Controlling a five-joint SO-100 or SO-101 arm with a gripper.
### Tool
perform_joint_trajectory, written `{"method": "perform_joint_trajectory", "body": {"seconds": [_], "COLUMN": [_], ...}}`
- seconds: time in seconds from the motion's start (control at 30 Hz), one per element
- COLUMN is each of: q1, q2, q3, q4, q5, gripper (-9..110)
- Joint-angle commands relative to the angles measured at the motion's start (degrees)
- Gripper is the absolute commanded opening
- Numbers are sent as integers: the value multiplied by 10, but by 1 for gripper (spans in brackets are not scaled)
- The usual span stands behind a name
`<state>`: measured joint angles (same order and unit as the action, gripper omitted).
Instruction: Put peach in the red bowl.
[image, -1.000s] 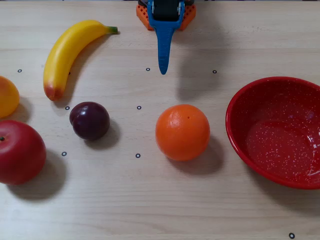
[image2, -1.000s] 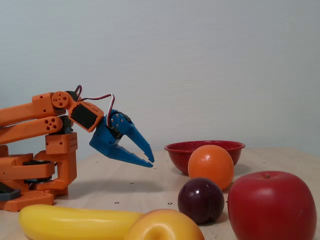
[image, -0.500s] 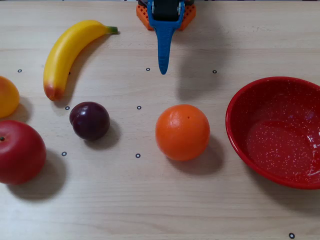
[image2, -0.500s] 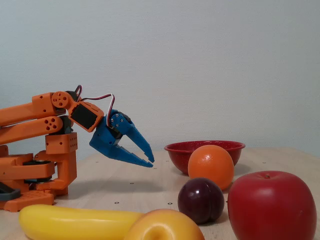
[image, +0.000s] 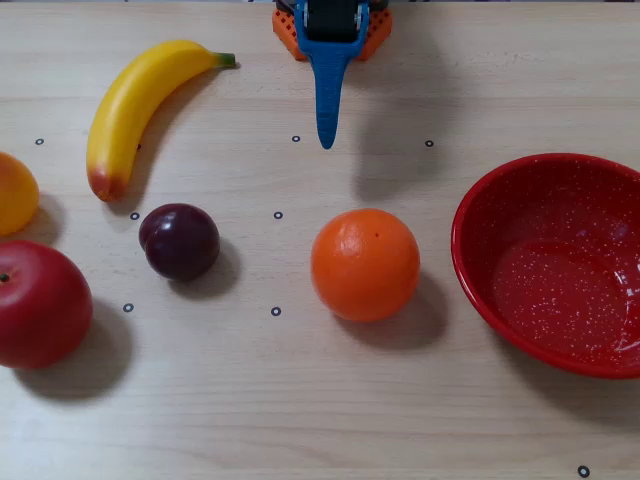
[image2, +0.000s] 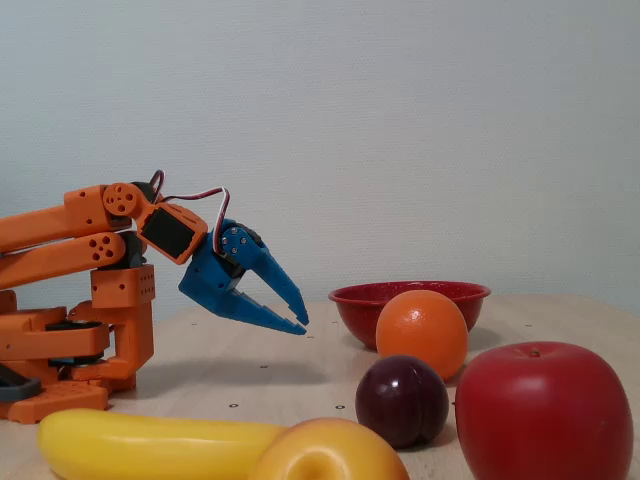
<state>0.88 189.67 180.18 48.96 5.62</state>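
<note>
Worktop (image: 300, 420) of pale wood grain, dotted with small ring marks, carrying six items and one orange arm.

Tool (image2: 298, 322): blue two-finger tool on the orange arm, raised above the worktop and angled downward in the side fixed view; fingers parted with a narrow gap, nothing between them. In the top-down fixed view it shows as a single blue point (image: 326, 140) near the top centre.

Peach (image: 14, 193): small round yellow-orange fruit with reddish blush, at the left edge of the top-down fixed view, partly cut off, just above the apple; in the side fixed view it sits at the bottom foreground (image2: 328, 455).

Red bowl (image: 480, 215): wide glossy red round bowl with white speckles inside, empty, at the right edge, well apart from the peach.

Orange (image: 365, 264): dimpled orange ball, between tool and bowl.

Plum (image: 180, 240): dark purple round fruit, left of the orange.

Banana (image: 135, 105): long yellow fruit, upper left.

Apple (image: 38, 303): large red fruit, lower left.
</note>
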Motion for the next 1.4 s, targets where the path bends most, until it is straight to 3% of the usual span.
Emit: {"method": "perform_joint_trajectory", "body": {"seconds": [0.0, 0.7, 1.37], "q1": [4, 9, -8], "q2": [11, 11, -21], "q3": [24, 24, -3], "q4": [4, 4, -21], "q5": [7, 5, -66], "gripper": [0, 0, 0]}}
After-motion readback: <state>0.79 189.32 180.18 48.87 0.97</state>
